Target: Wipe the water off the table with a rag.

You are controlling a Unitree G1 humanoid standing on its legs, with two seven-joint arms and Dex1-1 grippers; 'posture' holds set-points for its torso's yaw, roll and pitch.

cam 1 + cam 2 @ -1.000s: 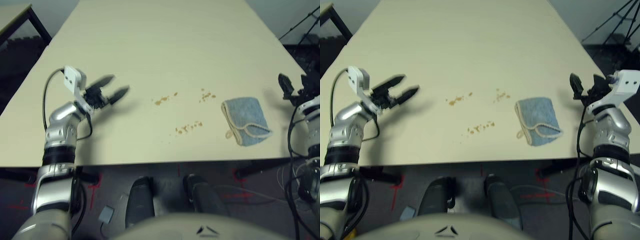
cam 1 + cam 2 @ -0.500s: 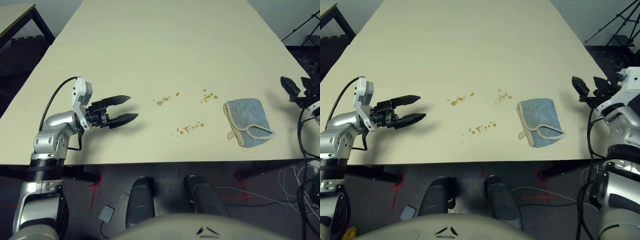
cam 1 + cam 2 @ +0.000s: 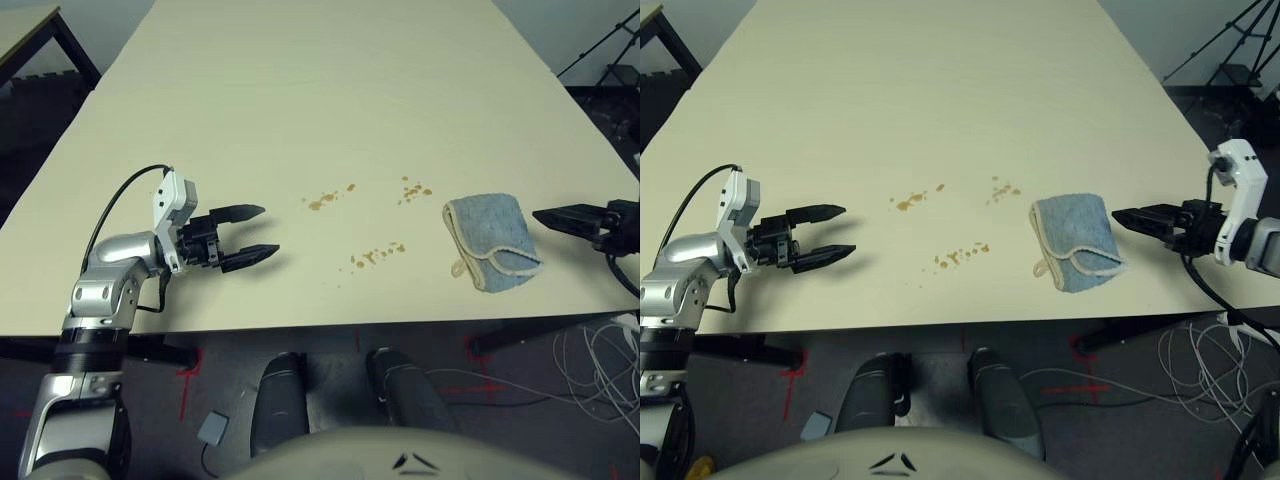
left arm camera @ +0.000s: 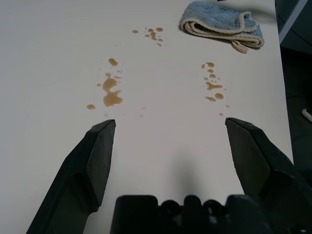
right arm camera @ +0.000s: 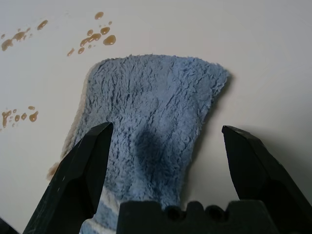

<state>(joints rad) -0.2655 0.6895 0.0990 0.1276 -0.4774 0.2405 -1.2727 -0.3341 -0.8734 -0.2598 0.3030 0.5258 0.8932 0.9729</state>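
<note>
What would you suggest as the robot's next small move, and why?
I would probably move the right gripper slightly toward the robot's left, centring it over the rag before lowering and closing. Its fingers are open, with bare table beneath part of the gap between them, and the water still needs the rag.

Folded rag [image 3: 1077, 243] lying on the bench [image 3: 940, 120] toward its right and near the front edge, three groups of droplets [image 3: 961, 256] on the bench to the rag's left, one group nearer the front edge, the other two side by side behind it.
</note>
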